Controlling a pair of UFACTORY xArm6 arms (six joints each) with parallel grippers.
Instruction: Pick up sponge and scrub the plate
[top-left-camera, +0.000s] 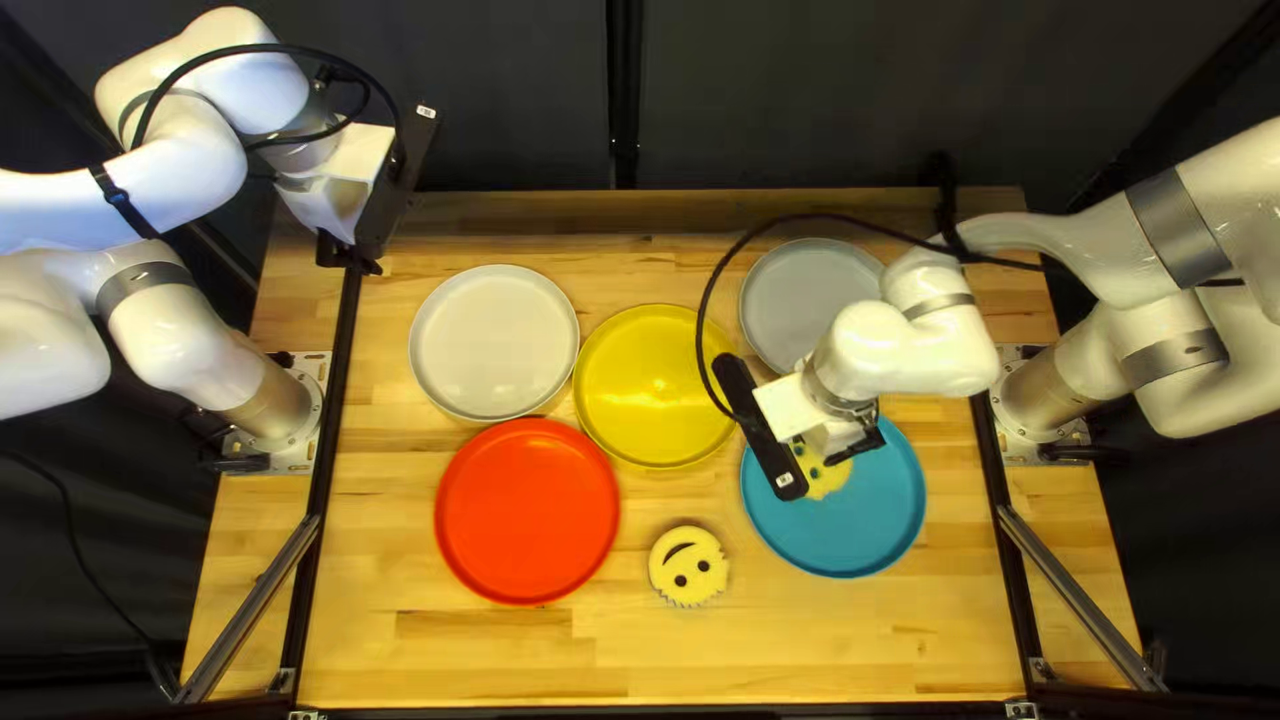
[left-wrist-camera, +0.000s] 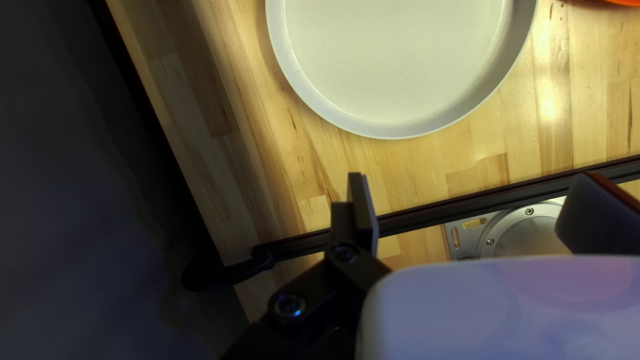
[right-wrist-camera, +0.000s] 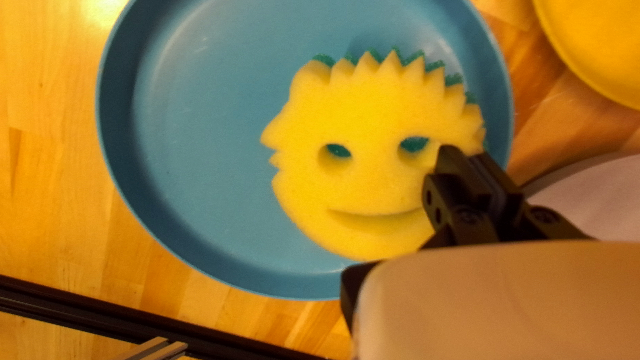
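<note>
My right gripper (top-left-camera: 838,451) is over the blue plate (top-left-camera: 874,514), with a yellow smiley sponge (top-left-camera: 834,480) beneath it. In the right wrist view, my right gripper (right-wrist-camera: 470,157) has its fingers close together on the jagged sponge's (right-wrist-camera: 373,180) edge. The sponge lies face up inside the blue plate (right-wrist-camera: 207,127), its green layer peeking out beneath. How firmly it touches the plate cannot be seen. My left gripper (top-left-camera: 354,254) hangs at the table's far left corner. In the left wrist view, the left gripper (left-wrist-camera: 473,200) stands open with nothing between its fingers.
A second smiley sponge (top-left-camera: 688,566) lies between the red plate (top-left-camera: 527,511) and the blue one. The yellow plate (top-left-camera: 654,387) is left of my right gripper, the grey plate (top-left-camera: 807,294) behind it. An off-white plate (top-left-camera: 494,343) lies nearest my left gripper.
</note>
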